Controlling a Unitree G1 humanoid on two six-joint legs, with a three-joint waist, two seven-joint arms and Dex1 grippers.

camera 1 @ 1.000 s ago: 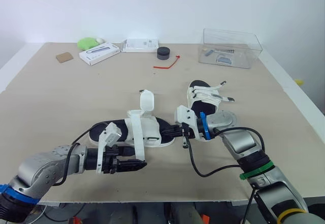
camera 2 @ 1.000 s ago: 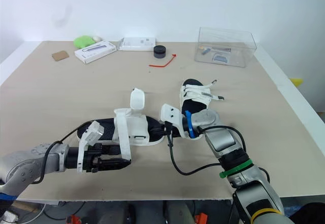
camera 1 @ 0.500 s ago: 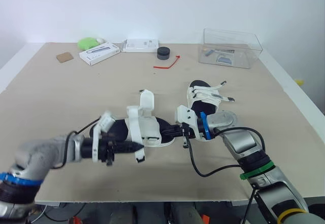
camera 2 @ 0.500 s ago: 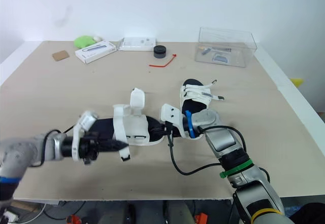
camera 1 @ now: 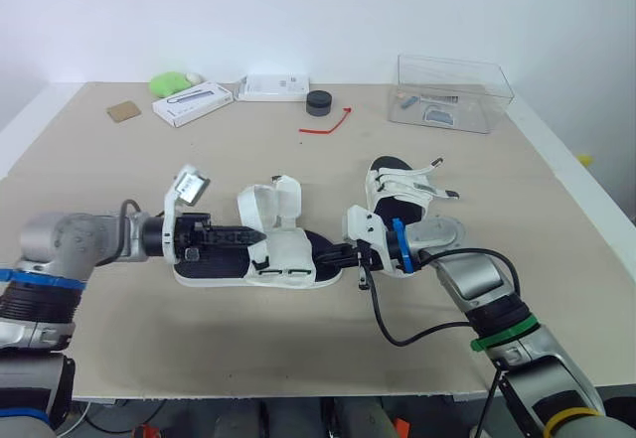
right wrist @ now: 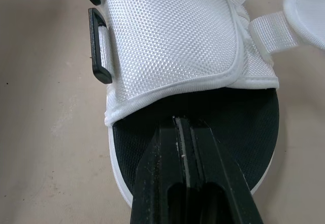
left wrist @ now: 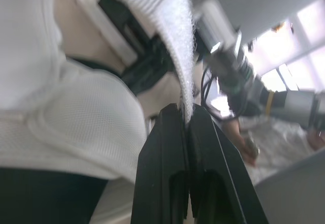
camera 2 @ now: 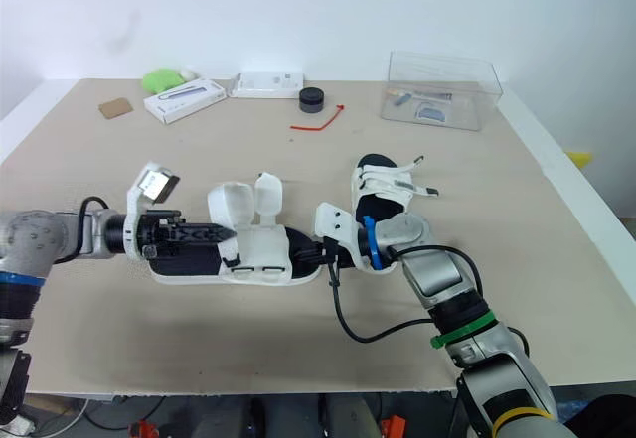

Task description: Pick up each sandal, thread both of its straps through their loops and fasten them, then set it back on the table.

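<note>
The left gripper (camera 1: 248, 234) has swung up from the front edge and now pinches the white strap (camera 1: 254, 203) of the near sandal (camera 1: 288, 267), which lies on the surface (camera 1: 119, 180). The right gripper (camera 1: 336, 256) rests closed on that sandal's sole end. The second sandal (camera 1: 402, 192) lies just behind.

I read a beige table (camera 1: 119, 180) with white edges, spanning near to far | plain white wall (camera 1: 318, 11) behind the far edge | grey floor (camera 1: 618, 205) off the right side | light even, shadows soft
</note>
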